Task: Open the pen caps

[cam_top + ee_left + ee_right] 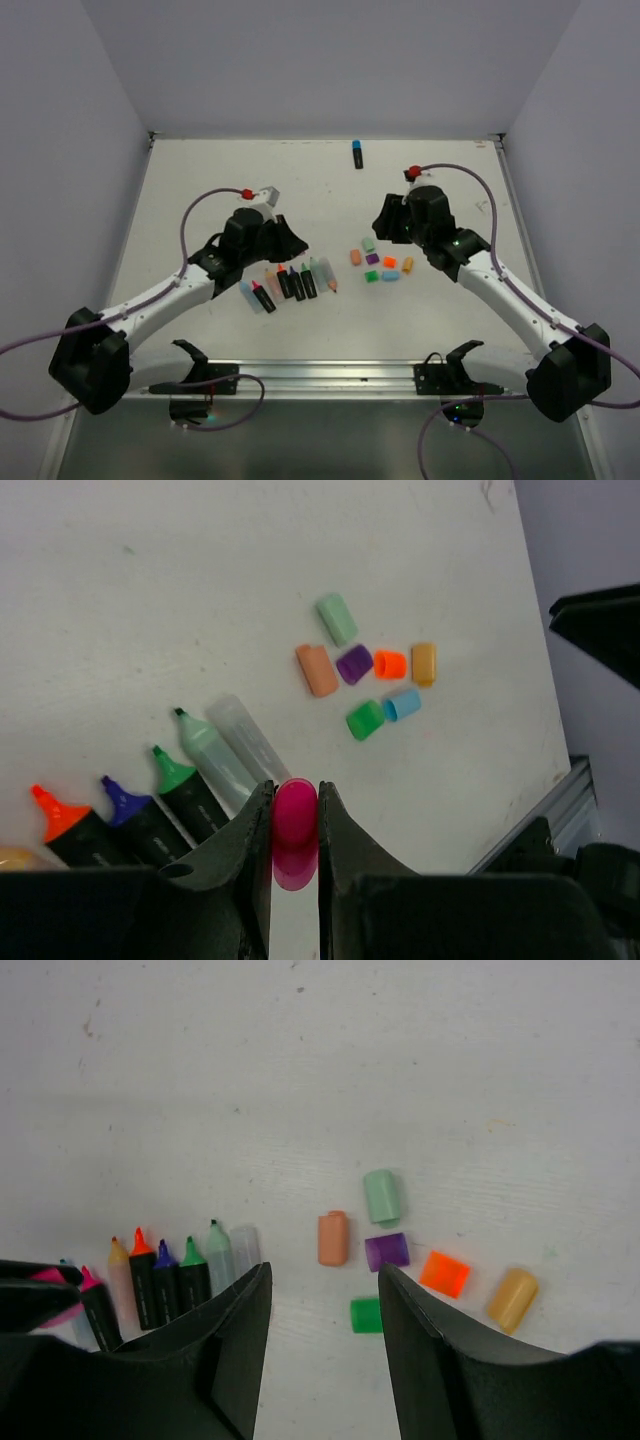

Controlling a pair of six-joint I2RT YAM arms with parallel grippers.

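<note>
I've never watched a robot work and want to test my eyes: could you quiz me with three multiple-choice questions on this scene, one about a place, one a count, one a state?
1. Where is the pen with the blue cap?
A. In the row of pens
B. Among the scattered caps
C. Alone at the far side of the table

2. How many loose caps lie clustered together?
A. Four
B. Seven
C. Ten

3. How do the jaws of the left gripper stand?
A. Shut on a pink piece
B. Wide open
C. Shut on a green cap

Answers:
1 C: the top view shows it apart from everything else, near the far edge.
2 B: the left wrist view shows seven.
3 A: the pink piece sits pinched between the closed jaws.
</note>
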